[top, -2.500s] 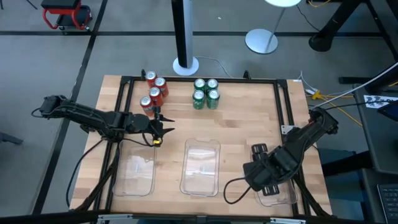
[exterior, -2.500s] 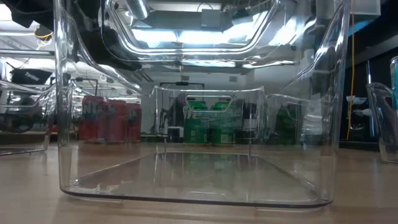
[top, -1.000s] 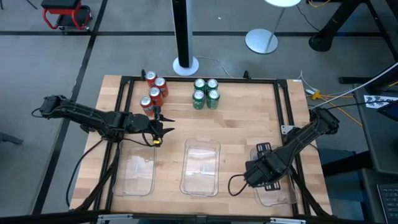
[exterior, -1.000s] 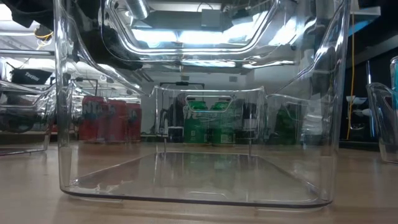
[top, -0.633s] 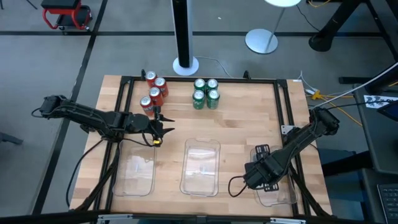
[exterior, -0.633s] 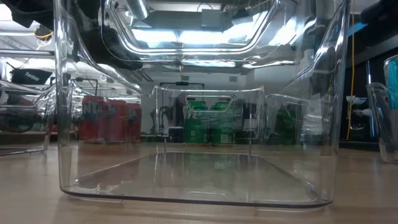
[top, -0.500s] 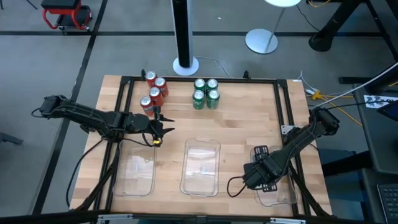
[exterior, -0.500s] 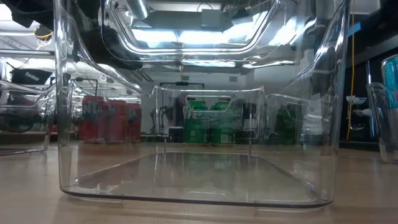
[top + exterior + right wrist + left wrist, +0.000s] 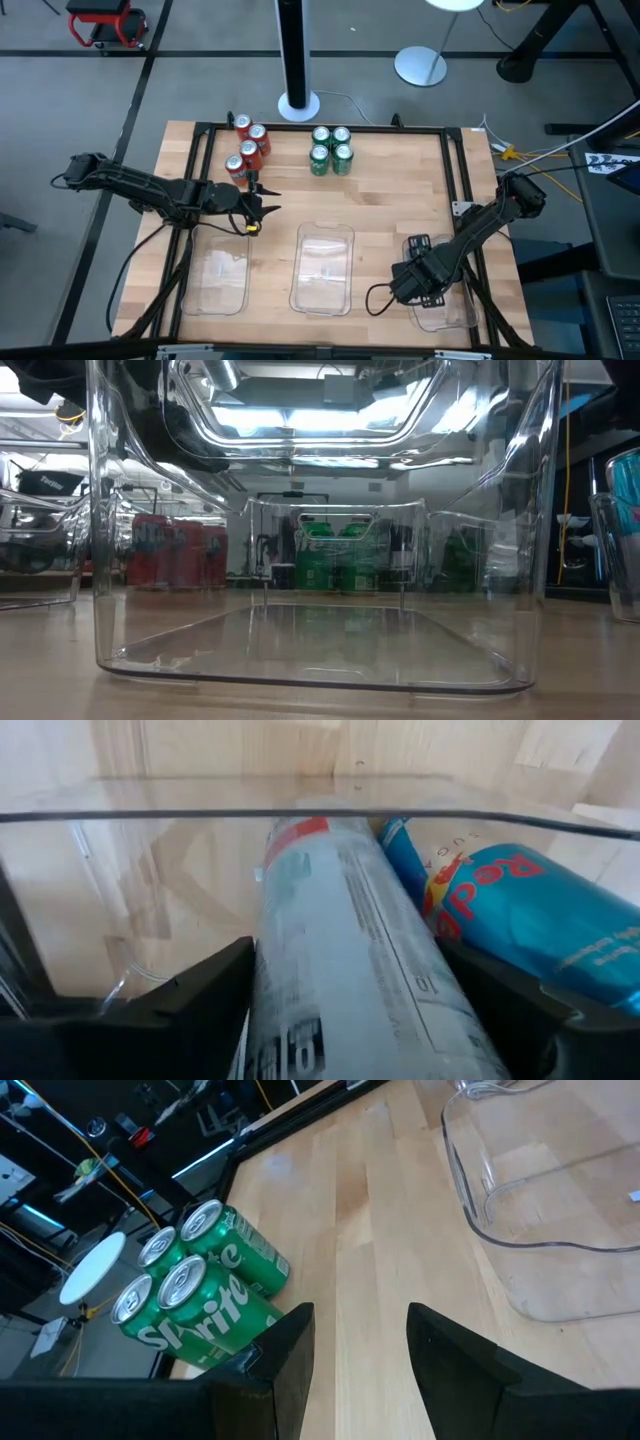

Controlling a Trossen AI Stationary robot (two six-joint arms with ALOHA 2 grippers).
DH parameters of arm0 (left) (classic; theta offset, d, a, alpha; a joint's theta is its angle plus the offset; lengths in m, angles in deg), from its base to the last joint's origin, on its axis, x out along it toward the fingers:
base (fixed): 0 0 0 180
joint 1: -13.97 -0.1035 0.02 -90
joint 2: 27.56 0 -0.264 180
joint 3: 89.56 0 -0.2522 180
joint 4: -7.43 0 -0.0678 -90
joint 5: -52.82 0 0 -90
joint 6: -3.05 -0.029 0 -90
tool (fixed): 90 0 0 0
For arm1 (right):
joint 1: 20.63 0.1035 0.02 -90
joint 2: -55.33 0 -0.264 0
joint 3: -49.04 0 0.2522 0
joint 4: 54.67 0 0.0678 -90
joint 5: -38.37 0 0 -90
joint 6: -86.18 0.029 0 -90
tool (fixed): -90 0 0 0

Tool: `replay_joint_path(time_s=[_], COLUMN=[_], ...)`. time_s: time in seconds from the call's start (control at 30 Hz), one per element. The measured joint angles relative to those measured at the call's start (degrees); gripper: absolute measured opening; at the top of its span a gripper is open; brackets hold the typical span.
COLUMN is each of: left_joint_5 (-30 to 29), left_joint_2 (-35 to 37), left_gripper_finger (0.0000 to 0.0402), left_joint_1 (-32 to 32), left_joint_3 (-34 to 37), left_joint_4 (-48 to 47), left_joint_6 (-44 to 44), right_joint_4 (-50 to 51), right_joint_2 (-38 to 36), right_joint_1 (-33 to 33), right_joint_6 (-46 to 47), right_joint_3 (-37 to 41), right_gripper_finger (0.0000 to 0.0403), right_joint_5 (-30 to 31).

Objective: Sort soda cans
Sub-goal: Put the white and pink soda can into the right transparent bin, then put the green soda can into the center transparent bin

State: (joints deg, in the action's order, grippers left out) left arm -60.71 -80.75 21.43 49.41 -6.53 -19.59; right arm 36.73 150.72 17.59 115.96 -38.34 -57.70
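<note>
The right gripper (image 9: 422,283) is hovering over the clear plastic right tray (image 9: 452,316), its dark fingers (image 9: 170,1000) spread around a silver-blue soda can (image 9: 345,930) lying inside beside another (image 9: 520,920). The left gripper (image 9: 258,208), fingers (image 9: 285,1360) parted and empty, is waiting above the pale wooden bench (image 9: 400,190) near the glossy red cans (image 9: 249,145) and green cans (image 9: 330,148).

The bench (image 9: 390,200) is of light wood and stands on a grey floor (image 9: 200,60). Behind it are a black pole (image 9: 292,50), a round white base (image 9: 420,66) and a red cart (image 9: 105,22). Ceiling lights (image 9: 320,415) shine bright.
</note>
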Motion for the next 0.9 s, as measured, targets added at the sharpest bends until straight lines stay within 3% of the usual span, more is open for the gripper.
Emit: replay_joint_path(time_s=[0.37, 0.63, 0.9], left_joint_5=[0.00, 0.00, 0.00], left_joint_2=[0.00, 0.00, 0.00], left_gripper_finger=[0.0153, 0.0153, 0.0153], left_joint_1=[0.00, -0.01, -0.01], left_joint_3=[0.00, 0.00, 0.00], left_joint_4=[0.00, -0.02, -0.11], left_joint_6=[0.13, -0.05, -0.06], right_joint_4=[2.71, 11.92, 12.47], right_joint_2=[0.00, 0.00, -0.33], right_joint_1=[0.00, -0.10, -3.17], right_joint_6=[-0.68, -0.07, -2.94], right_joint_3=[-4.69, -13.16, -18.85], right_gripper_finger=[0.0320, 0.0320, 0.0321], right_joint_5=[-2.03, 0.86, 6.13])
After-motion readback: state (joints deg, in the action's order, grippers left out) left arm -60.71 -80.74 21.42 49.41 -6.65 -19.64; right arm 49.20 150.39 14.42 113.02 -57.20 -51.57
